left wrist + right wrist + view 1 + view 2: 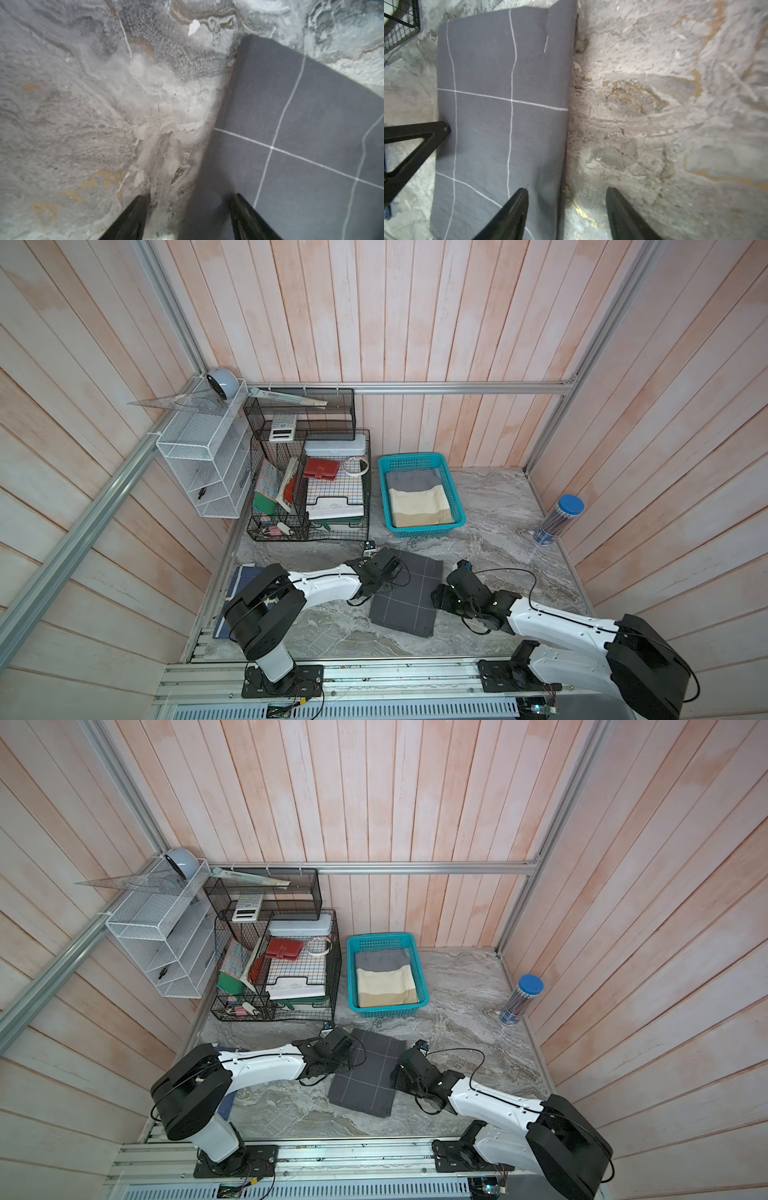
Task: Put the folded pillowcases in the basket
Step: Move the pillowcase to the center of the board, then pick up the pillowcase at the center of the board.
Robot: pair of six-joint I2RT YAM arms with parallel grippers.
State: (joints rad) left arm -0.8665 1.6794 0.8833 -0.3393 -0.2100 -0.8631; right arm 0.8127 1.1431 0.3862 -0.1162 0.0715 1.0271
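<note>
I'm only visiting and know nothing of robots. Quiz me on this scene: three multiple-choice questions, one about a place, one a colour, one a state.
1. The basket is: A red; B turquoise; C white.
2. The pillowcase lies: A in the basket; B on the floor; C on the table between the left gripper and the right gripper.
3. The right gripper is: A open; B shut; C out of sight.
Answers: B, its lattice walls are turquoise; C, it lies flat on the table between them; A, its jaws stand apart astride the pillowcase's edge.
</note>
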